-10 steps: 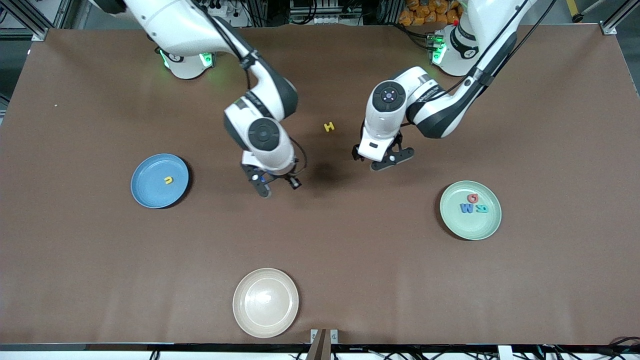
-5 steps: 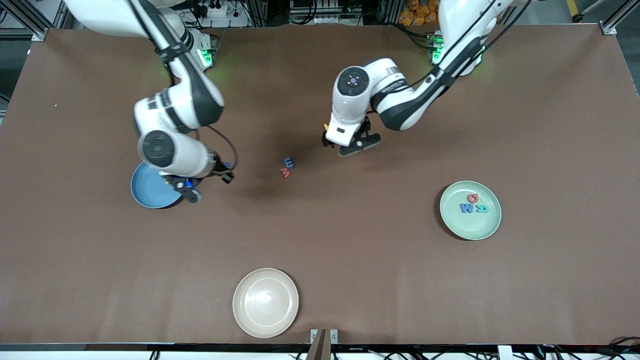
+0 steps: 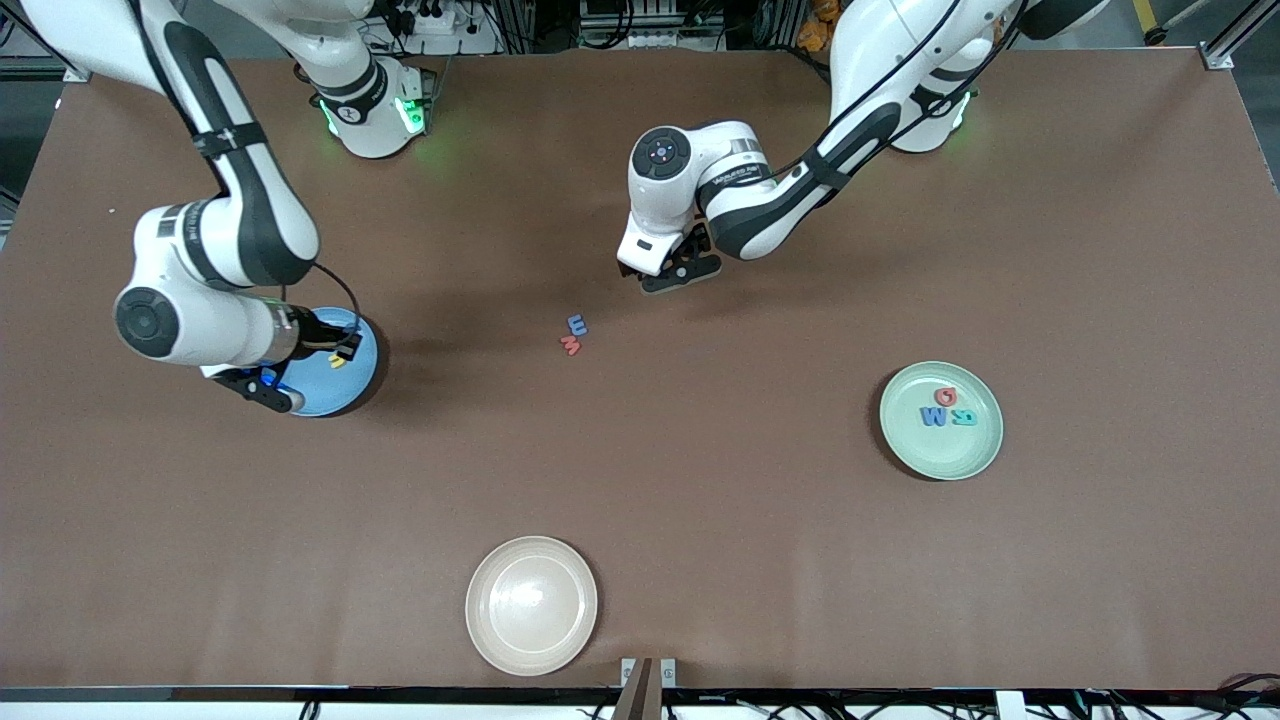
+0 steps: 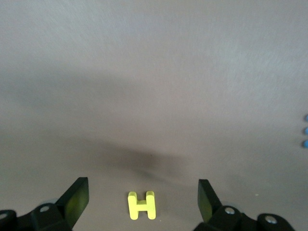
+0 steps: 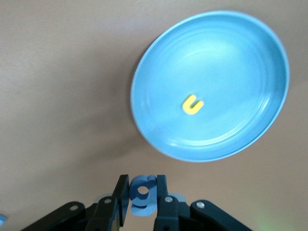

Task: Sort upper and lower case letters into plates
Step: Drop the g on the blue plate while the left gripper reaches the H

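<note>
- The right claw (image 5: pixel 142 192) is clamped on a blue lowercase g (image 5: pixel 143 190) and hangs over the edge of the sky blue plate (image 3: pixel 355 385), which lies toward the right arm's end of the surface and holds a yellow u (image 5: pixel 192 104).
- The release likely turns on this: the plate's middle lies just off the claw, so a short carry inward is needed.
- The left claw (image 4: pixel 143 202) stands apart, straddling the yellow H (image 4: pixel 142 205) near the surface's middle.

A brown worktop (image 3: pixel 700 520) fills the scene, evenly lit; along its upper edge stand metal frame rails (image 3: pixel 90 40) and cables (image 3: pixel 620 20).
</note>
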### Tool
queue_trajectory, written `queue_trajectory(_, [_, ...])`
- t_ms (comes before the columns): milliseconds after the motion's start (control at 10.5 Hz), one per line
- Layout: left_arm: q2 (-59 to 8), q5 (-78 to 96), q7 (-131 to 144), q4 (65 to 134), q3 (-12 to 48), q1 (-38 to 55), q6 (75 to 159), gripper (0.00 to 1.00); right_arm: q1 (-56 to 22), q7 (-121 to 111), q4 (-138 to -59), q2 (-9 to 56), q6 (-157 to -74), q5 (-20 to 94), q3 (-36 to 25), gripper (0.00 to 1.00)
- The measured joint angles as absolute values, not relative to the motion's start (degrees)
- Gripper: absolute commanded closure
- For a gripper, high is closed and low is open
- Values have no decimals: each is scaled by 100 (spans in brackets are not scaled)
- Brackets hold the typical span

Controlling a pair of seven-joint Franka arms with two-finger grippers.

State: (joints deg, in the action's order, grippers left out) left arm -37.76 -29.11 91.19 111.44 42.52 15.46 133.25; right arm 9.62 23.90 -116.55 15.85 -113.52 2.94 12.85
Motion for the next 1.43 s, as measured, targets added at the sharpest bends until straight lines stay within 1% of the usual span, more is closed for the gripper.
queue_trajectory(191, [-3910,-2940,9267,11164,4257,1734,13354,0,1325,1668,-11836,1584,-11555,80,1286,100])
queue_trajectory(287, [-3915,-2940,9305,11223,4265,1791,13408,0,1510,1355,-12048,1587,-11850,69,1284,100])
queue_trajectory(478, [-3910,-2942,9333,11445,4302,1818,13666,0,1633,1152,-12364,1592,-12170,46,1288,17])
queue_trajectory(574, [-3904,-2963,9333,11563,4305,1813,13825,0,1631,1152,-12398,1592,-12187,24,1305,6])
queue_trajectory(669, [-3869,-3019,9333,11739,4303,1789,14107,0,1631,1152,-12400,1592,-12188,14,1319,0])
queue_trajectory(861, [-3613,-3045,9333,12202,4301,1678,14626,0,1629,1153,-12392,1586,-12186,11,1331,0])
queue_trajectory(1052, [-3402,-3068,9333,12421,4302,1631,14712,0,1565,1231,-12254,1565,-12048,12,1378,0])
queue_trajectory(1243, [-3382,-3273,9333,12455,4295,1632,14730,1,1227,1851,-11973,1551,-11910,23,1400,0])
queue_trajectory(1339, [-3397,-3351,9333,12458,4287,1638,14766,4,946,2394,-11879,1552,-11908,44,1413,0])
queue_trajectory(1435, [-3410,-3380,9333,12457,4271,1644,14803,9,657,2964,-11795,1556,-11909,61,1427,0])
